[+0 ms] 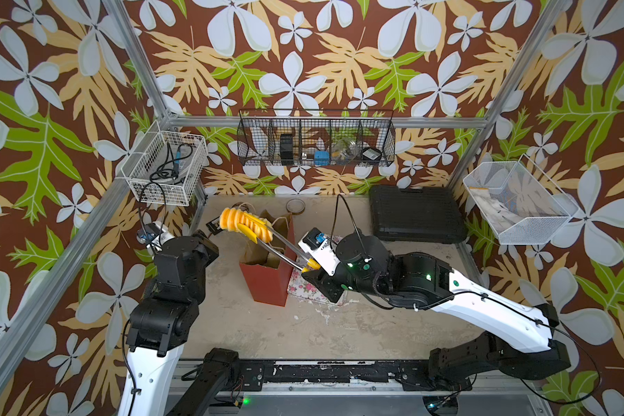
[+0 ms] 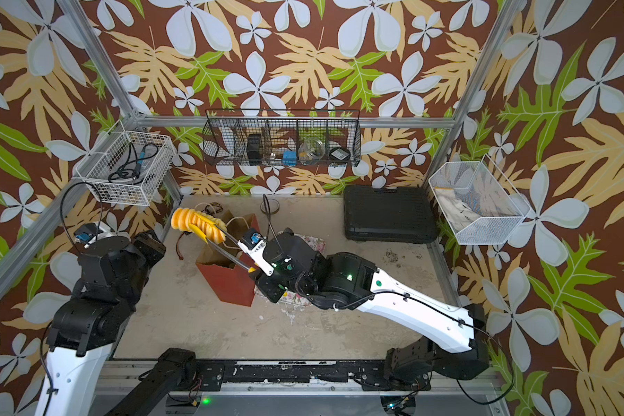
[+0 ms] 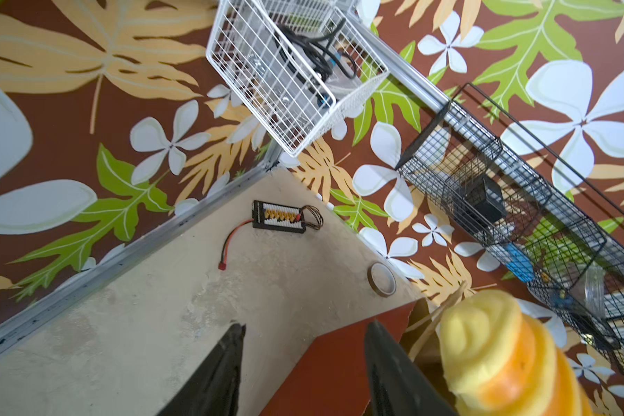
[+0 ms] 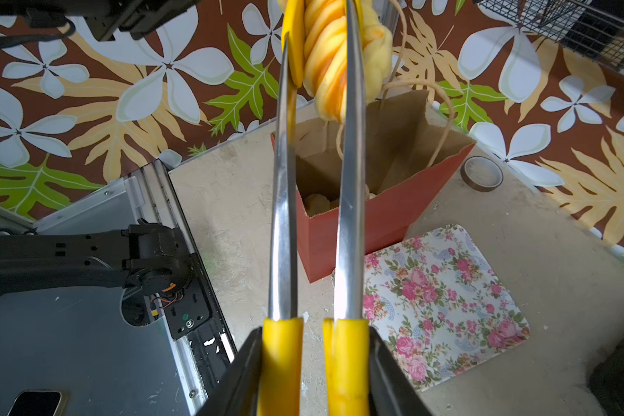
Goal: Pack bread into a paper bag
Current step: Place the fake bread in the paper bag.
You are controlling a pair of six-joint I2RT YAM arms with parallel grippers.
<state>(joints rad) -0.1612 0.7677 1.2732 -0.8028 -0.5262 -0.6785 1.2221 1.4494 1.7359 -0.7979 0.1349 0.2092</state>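
**Right gripper** point(image 4: 314, 360): closed firmly on the two yellow grips of the tongs point(image 4: 281, 216), pressing the steel blades nearly parallel. Hold taken far back on the handles, presumably for reach across the bag without bringing the wrist over its mouth.

**Tong tips:** pinched round the long ridged loaf point(image 1: 245, 223). Loaf raised and tilted, hanging above the far-left edge of the paper bag point(image 1: 267, 284), not yet inside.

**Paper bag:** upright mid-table, mouth open, red face toward the near side. Other bread pieces point(image 4: 317, 203) already lying at the bottom.

**Left gripper** point(image 3: 306, 331): fingers apart, nothing between them, raised well above the bag's rim, just off the loaf's left end. No contact with the bag. Probably meant to steady the bag.

**Stage, as judged:** likely the final piece, lowering still to come. End-first entry needed, given the loaf's length.

**In the way:**
- Pale cord handles point(image 4: 444, 119) arching over the mouth directly beneath the loaf, a probable snag.
- Bag tall and light, easily tipped by a sideways push.

**Around:**
- Floral tray point(image 4: 440, 299) just right of the bag, bare where visible.
- Tape roll point(image 1: 295, 206) beyond the bag, near the far wall.
- Black case point(image 1: 416, 212) far right, well apart.
- Small connector board point(image 3: 280, 216) with wires in the far-left corner.
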